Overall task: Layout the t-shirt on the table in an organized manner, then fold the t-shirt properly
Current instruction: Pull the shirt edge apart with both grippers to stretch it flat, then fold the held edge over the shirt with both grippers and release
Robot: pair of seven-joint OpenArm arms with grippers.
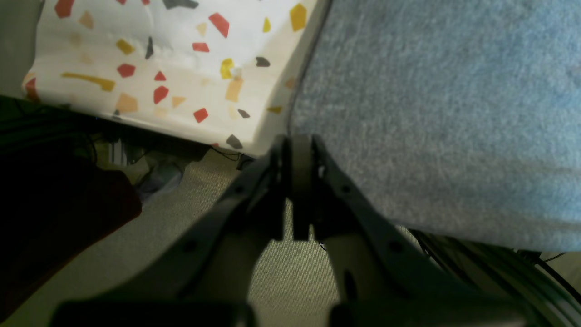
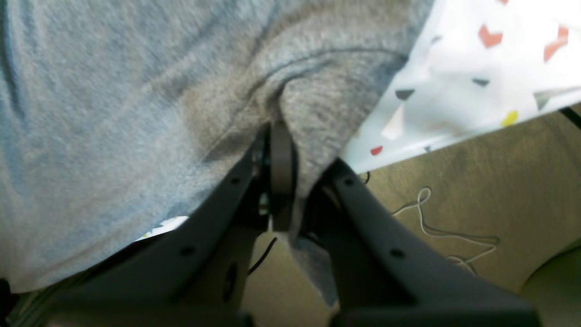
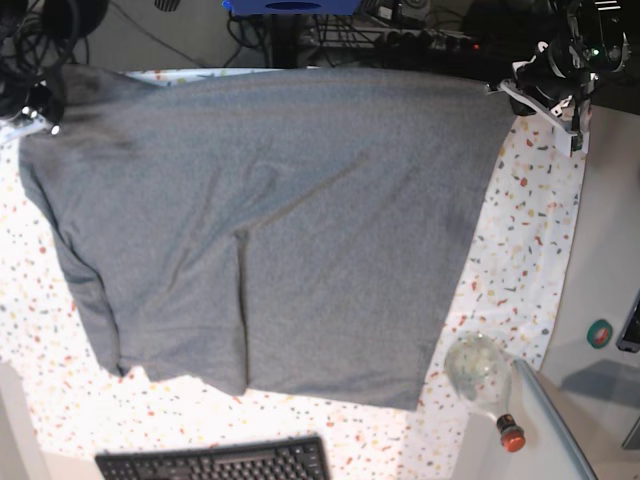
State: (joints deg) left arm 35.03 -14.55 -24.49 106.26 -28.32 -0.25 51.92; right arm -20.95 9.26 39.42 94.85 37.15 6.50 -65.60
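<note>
Left tool (image 1: 300,150) clenched, seemingly pinching t-shirt (image 3: 270,230) edge; right tool (image 2: 281,145) grasping t-shirt fold.

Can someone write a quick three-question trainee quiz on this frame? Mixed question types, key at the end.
1. True or false: both grippers are shut on the t-shirt.
2. Where does the keyboard lie in the base view? A) bottom edge B) top left C) on the shirt
3. Fill in: the left gripper holds the shirt's ____ by the table edge.

Key: 1 true, as the right gripper pinches a bunched fold too; 2 A; 3 corner.
</note>
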